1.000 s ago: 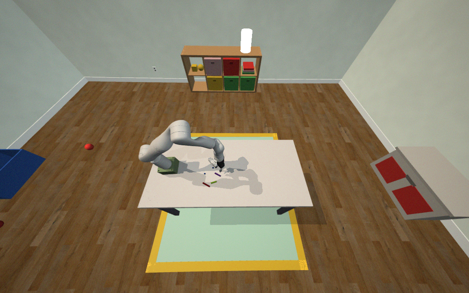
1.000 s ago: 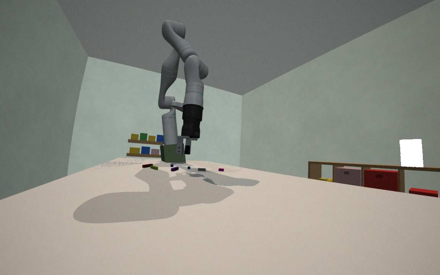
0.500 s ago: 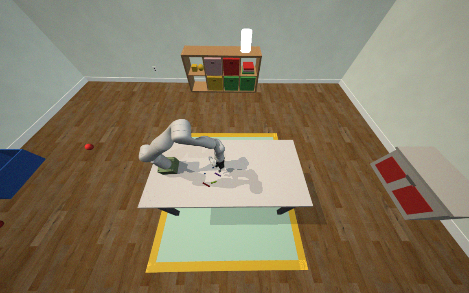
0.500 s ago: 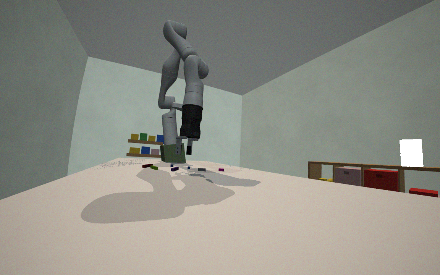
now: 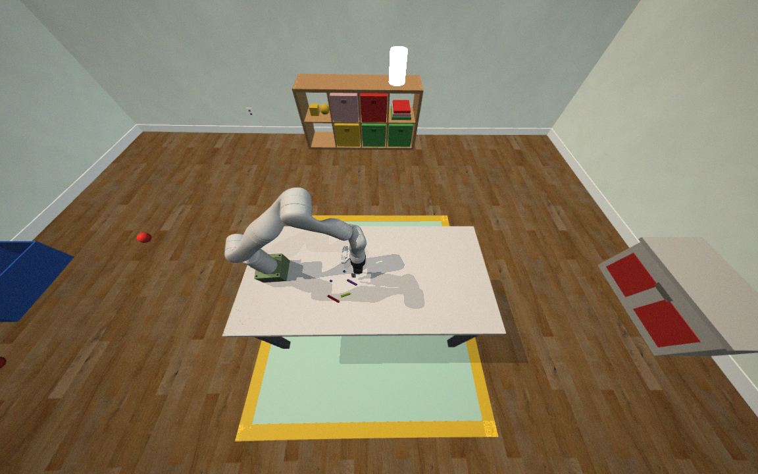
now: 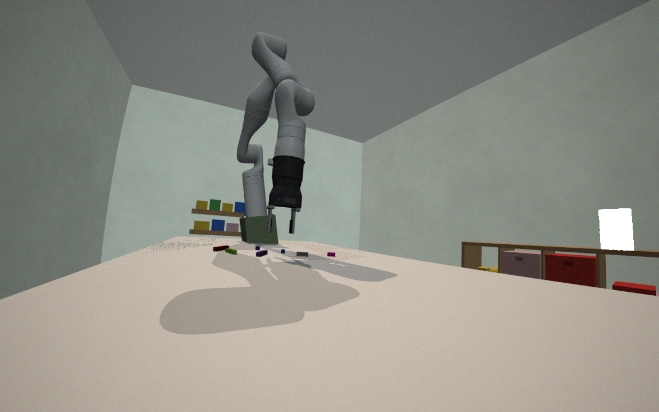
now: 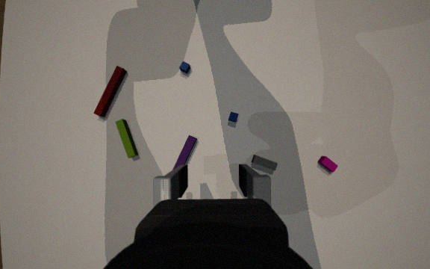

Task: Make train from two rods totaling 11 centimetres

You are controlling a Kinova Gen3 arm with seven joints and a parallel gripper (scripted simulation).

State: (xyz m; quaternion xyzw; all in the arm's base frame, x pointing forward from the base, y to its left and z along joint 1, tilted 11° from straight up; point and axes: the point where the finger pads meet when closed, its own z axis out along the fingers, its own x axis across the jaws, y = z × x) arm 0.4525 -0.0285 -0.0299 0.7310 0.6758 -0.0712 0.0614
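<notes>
My gripper (image 6: 281, 232) (image 7: 213, 175) is open and empty, above the table. In the wrist view a purple rod (image 7: 186, 150) (image 6: 261, 253) (image 5: 351, 282) lies just beyond the left finger, which hides its near end. A lime rod (image 7: 127, 138) (image 6: 230, 250) (image 5: 345, 294) lies further left, with a red rod (image 7: 110, 92) (image 6: 221, 248) (image 5: 333, 299) beyond it, apart and at another angle. A grey rod (image 7: 264, 163) (image 6: 302, 254) lies beyond the right finger. No rods touch.
A blue rod (image 7: 184, 67) (image 6: 257, 248) (image 5: 330, 281) lies far ahead in the wrist view; another blue rod (image 7: 233, 116) (image 6: 282, 250) (image 5: 344, 271) lies nearer. A magenta rod (image 7: 328, 164) (image 6: 330, 254) lies at the right. The arm's green base (image 5: 272, 268) stands at the table's left.
</notes>
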